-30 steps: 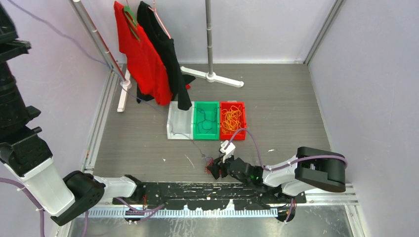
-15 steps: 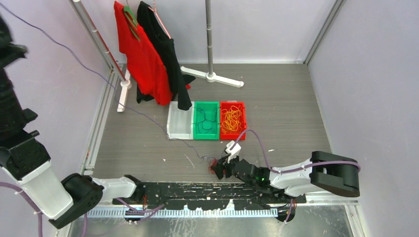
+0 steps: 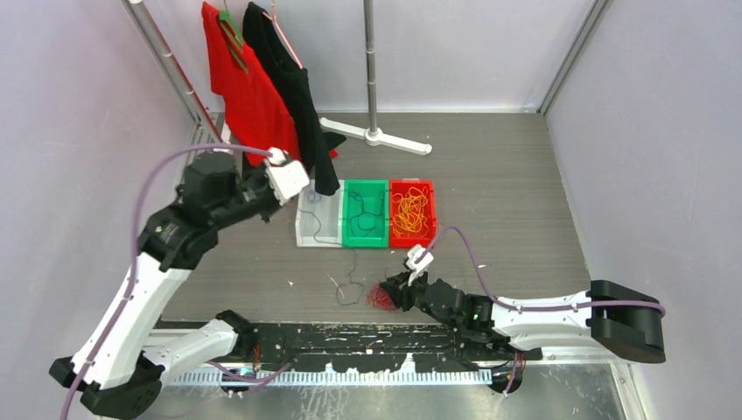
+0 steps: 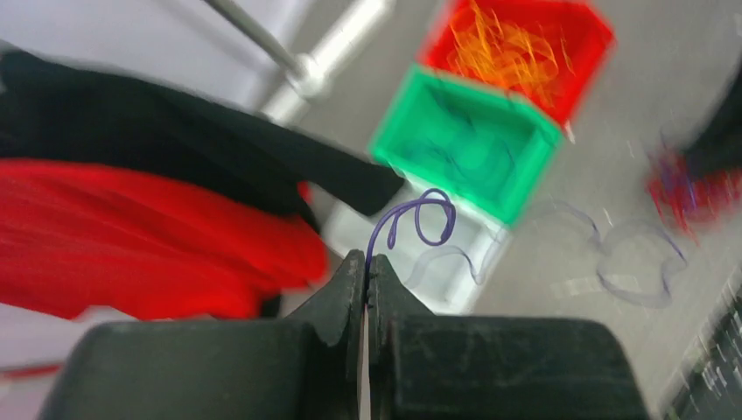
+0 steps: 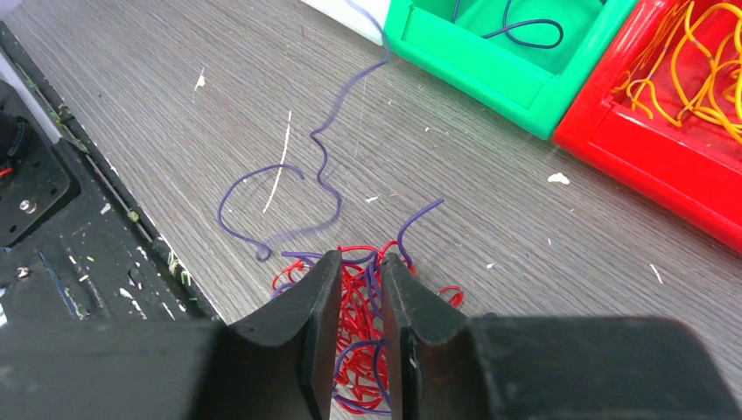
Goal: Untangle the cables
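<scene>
Cable [image 4: 437,194], purple, in left claw [image 4: 366,264]

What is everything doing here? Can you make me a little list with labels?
Left gripper: pinched shut on the purple cable, near the white bin
Right gripper: jaws narrow, around the red tangle; grip unclear
Red bin: orange cables
Green bin: a dark cable loop
Cable path: purple cable runs across the table into the red tangle
</scene>
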Motion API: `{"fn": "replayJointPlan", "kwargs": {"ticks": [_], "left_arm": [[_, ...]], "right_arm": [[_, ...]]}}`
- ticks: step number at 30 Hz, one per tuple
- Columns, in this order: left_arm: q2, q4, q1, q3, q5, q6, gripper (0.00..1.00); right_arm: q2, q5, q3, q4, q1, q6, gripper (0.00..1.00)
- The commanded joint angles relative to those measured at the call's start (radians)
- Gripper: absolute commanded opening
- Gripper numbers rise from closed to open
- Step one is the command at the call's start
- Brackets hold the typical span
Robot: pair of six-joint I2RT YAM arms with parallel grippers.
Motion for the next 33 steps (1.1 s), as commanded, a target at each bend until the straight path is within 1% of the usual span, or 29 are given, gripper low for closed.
{"fn": "replayJointPlan", "kwargs": {"ticks": [1,3,5,7,8,9,12,13,15,17,19,22,25,29,33], "left_arm": [[-0.048,-0.208,-0.001,-0.090,0.038,0.118,0.00],[-0.031,-0.289,0.000,-0.141,0.059,0.149,0.00],[-0.011,-0.337,-0.002,-0.202,0.080,0.176,0.03],[0.008,-0.352,-0.002,-0.265,0.086,0.200,0.08],[0.014,-0.352,-0.002,-0.292,0.086,0.209,0.13],[0.026,-0.356,-0.002,-0.314,0.096,0.219,0.20],[0.054,-0.379,-0.020,-0.338,0.163,0.229,0.54],[0.063,-0.384,-0.037,-0.337,0.188,0.218,0.63],[0.095,-0.382,-0.089,-0.331,0.225,0.197,0.70],[0.141,-0.356,-0.146,-0.329,0.227,0.178,0.72],[0.195,-0.345,-0.189,-0.332,0.219,0.196,0.73],[0.281,-0.323,-0.241,-0.345,0.151,0.252,0.73],[0.370,-0.323,-0.287,-0.351,0.076,0.348,0.76],[0.451,-0.279,-0.305,-0.352,0.011,0.431,0.76],[0.506,-0.256,-0.327,-0.363,-0.005,0.475,0.73]], "right_arm": [[-0.039,0.025,0.021,0.010,0.006,-0.005,0.30],[-0.036,0.026,0.032,0.007,0.005,-0.014,0.32],[-0.023,0.025,0.044,0.007,0.006,-0.020,0.32],[-0.014,0.025,0.050,0.005,0.006,-0.022,0.32],[-0.012,0.026,0.051,0.003,0.005,-0.022,0.32],[-0.012,0.027,0.050,-0.002,0.005,-0.018,0.32],[-0.022,0.036,0.044,-0.019,0.006,-0.007,0.33],[-0.028,0.041,0.040,-0.024,0.006,-0.006,0.33],[-0.036,0.053,0.037,-0.033,0.006,-0.003,0.33],[-0.045,0.071,0.033,-0.040,0.005,0.001,0.33],[-0.054,0.078,0.031,-0.052,0.005,0.003,0.33],[-0.073,0.091,0.026,-0.069,0.005,0.013,0.33],[-0.100,0.102,0.023,-0.083,0.004,0.018,0.33],[-0.143,0.112,0.027,-0.115,0.004,0.018,0.33],[-0.187,0.120,0.032,-0.149,0.004,0.018,0.32]]}}
